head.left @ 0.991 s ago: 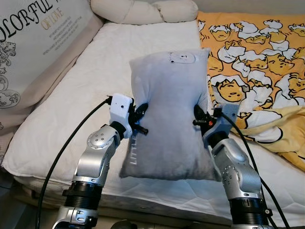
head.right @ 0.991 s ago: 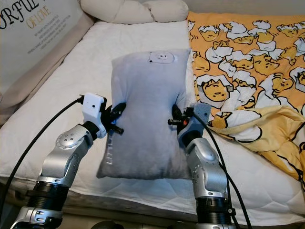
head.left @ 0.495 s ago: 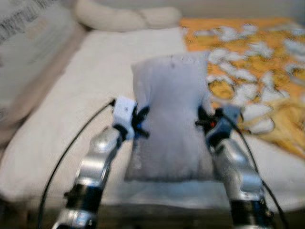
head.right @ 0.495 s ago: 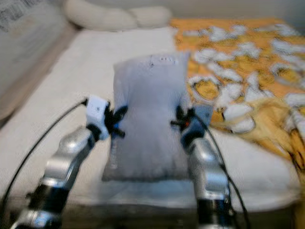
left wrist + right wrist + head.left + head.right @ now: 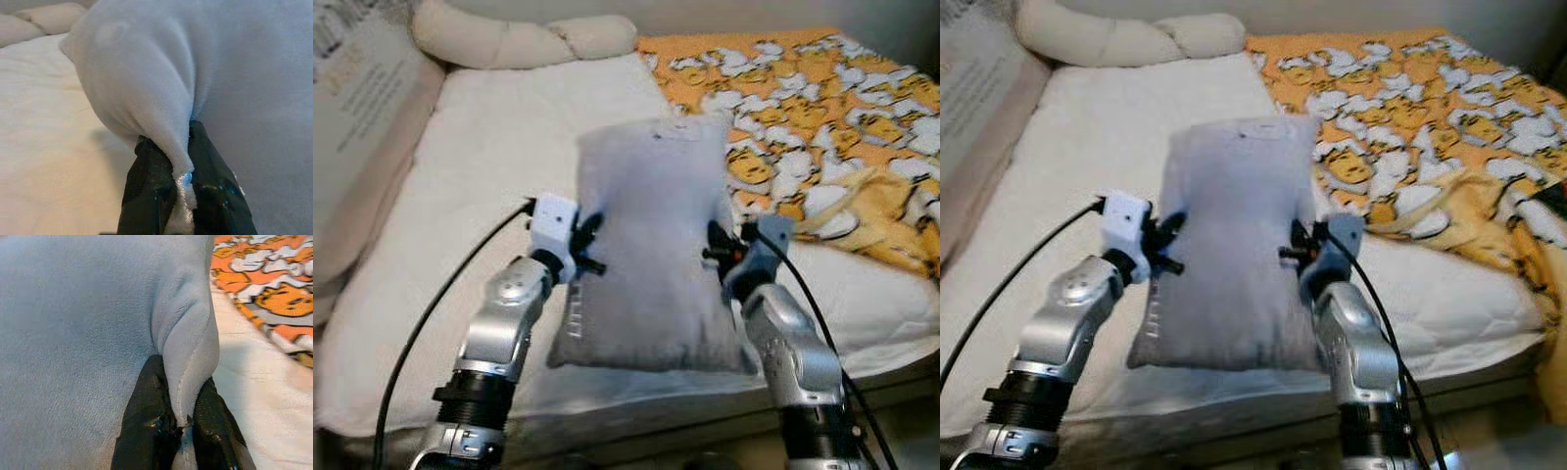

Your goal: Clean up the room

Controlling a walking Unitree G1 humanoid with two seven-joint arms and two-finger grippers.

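Observation:
A grey plush pillow (image 5: 651, 245) hangs upright in front of me, lifted above the white mattress (image 5: 499, 147). My left gripper (image 5: 588, 245) is shut on the pillow's left edge and my right gripper (image 5: 713, 247) is shut on its right edge. In the left wrist view the black fingers (image 5: 151, 191) pinch a fold of grey fabric (image 5: 161, 107). The right wrist view shows the same pinch, black fingers (image 5: 146, 426) on the pillow's seam (image 5: 188, 357).
An orange and yellow cartoon-print blanket (image 5: 822, 127) lies crumpled over the bed's right side. A long cream knotted cushion (image 5: 509, 39) lies along the head of the bed. A printed pillow (image 5: 352, 117) leans at the far left. The bed's front edge (image 5: 636, 411) is just below my arms.
The whole view has shifted, showing more of the bed's right side and front edge, so the camera moved. Both grippers still hold the pillow the same way.

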